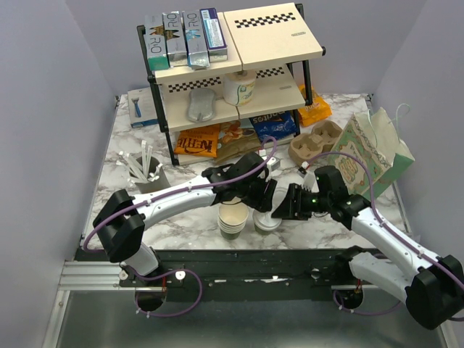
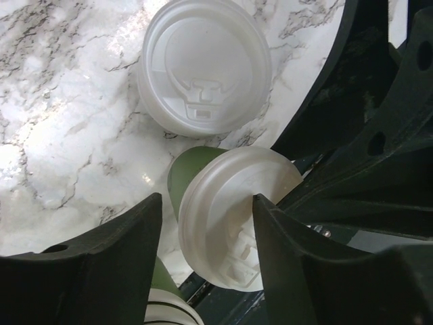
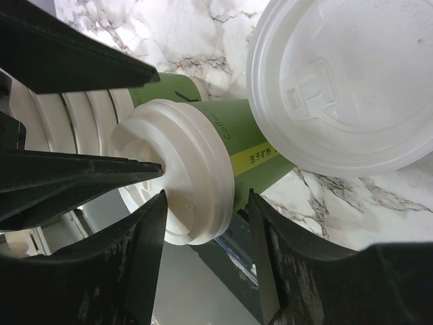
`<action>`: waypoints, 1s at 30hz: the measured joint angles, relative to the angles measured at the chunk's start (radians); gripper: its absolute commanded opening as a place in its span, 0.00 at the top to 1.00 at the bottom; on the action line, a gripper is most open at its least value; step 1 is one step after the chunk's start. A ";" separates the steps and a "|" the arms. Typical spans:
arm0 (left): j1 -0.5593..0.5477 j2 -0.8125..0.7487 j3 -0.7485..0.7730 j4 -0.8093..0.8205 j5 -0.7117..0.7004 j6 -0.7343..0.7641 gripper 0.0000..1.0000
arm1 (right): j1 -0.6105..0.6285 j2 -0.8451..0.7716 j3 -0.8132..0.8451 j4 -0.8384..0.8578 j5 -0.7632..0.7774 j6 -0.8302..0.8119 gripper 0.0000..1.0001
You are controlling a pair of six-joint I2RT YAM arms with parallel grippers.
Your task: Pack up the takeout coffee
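Now, coffee (image 3: 193, 162) between left hand (image 2: 208, 200), right hand (image 3: 206, 196)

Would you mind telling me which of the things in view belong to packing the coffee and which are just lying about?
For the job: takeout coffee; cardboard cup carrier and paper bag, likely where it goes.

Lying about: stack of lidless cups; loose lid; snack bags; cutlery holder; boxes on the shelf.
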 measured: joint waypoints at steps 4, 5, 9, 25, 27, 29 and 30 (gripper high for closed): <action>0.000 0.001 -0.006 0.026 0.026 -0.011 0.44 | 0.000 -0.001 0.001 -0.003 0.003 0.000 0.40; 0.000 0.002 -0.007 0.034 0.033 -0.013 0.44 | 0.000 -0.003 0.002 -0.005 0.005 0.000 0.40; 0.003 0.012 -0.017 0.098 0.068 -0.032 0.44 | 0.004 -0.019 0.002 -0.022 0.011 -0.001 0.40; 0.008 0.028 -0.029 0.110 0.061 -0.043 0.30 | 0.005 -0.022 0.011 -0.035 0.027 -0.010 0.38; 0.008 0.016 -0.029 0.095 0.049 -0.038 0.29 | 0.005 -0.022 0.011 -0.034 0.027 -0.010 0.38; 0.008 0.006 -0.029 0.081 0.032 -0.033 0.22 | 0.005 -0.022 0.011 -0.034 0.027 -0.010 0.38; 0.008 0.002 -0.031 0.075 0.028 -0.030 0.19 | 0.005 -0.022 0.011 -0.034 0.027 -0.010 0.38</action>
